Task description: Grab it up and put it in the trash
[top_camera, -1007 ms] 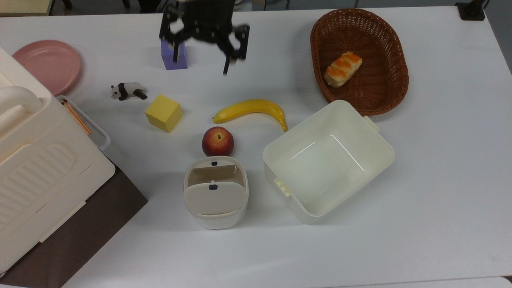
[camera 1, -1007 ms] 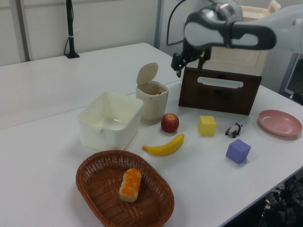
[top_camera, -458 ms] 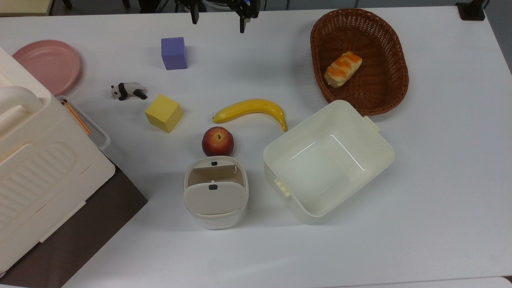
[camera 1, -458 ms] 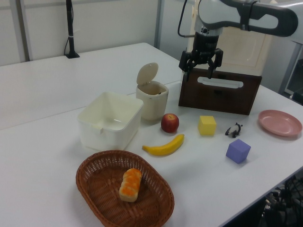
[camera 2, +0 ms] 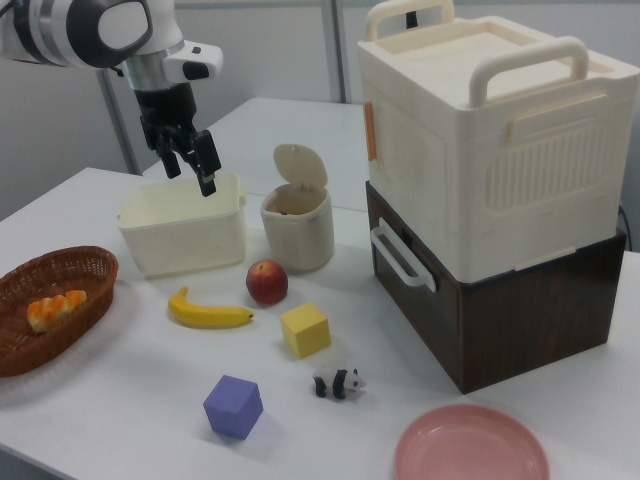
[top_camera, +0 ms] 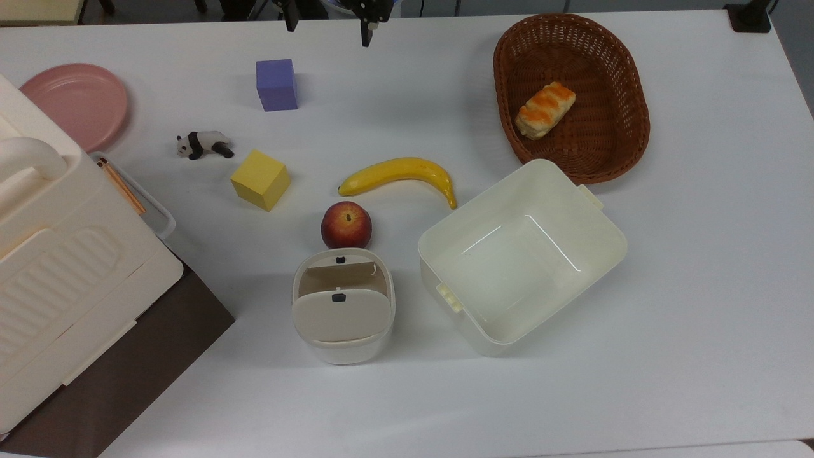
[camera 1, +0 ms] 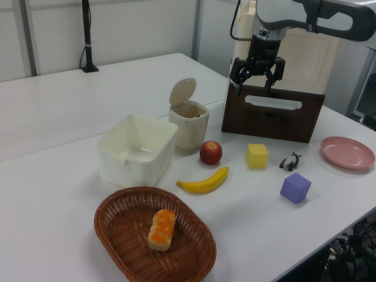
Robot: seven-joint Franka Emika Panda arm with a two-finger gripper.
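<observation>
- At the top view's left edge, a cream case (top_camera: pixel 57 267) sits on a brown box (top_camera: pixel 159 356). Together they make a tall block that any sweep that way has to clear.
- Near the top view's upper edge, the pincer (top_camera: pixel 328 32) hangs with its fingers spread and nothing between them.
- A second ago the pincer was lower, over the purple cube (top_camera: pixel 276 84). In the left view the pincer (camera 1: pixel 256 82) has drifted rightward in front of the brown box.
- I read that as a pull-back after letting go, which would leave little of the task undone.
- In the middle of the top view, the trash (top_camera: pixel 343 318) stands with its flap tipped up and its mouth open. The apple (top_camera: pixel 346 224) sits just beside its far rim.
- I cannot tell where the paper ball is (my guess is down inside the trash, below the rim).
- To the top view's right of the trash, the lidless tub (top_camera: pixel 591 216) stands near it, with a narrow lane between them. The wicker basket (top_camera: pixel 636 114) is beyond the tub.
- At the top view's lower right, the worktop (top_camera: pixel 699 318) is bare out to its edge, the widest room for moving.
</observation>
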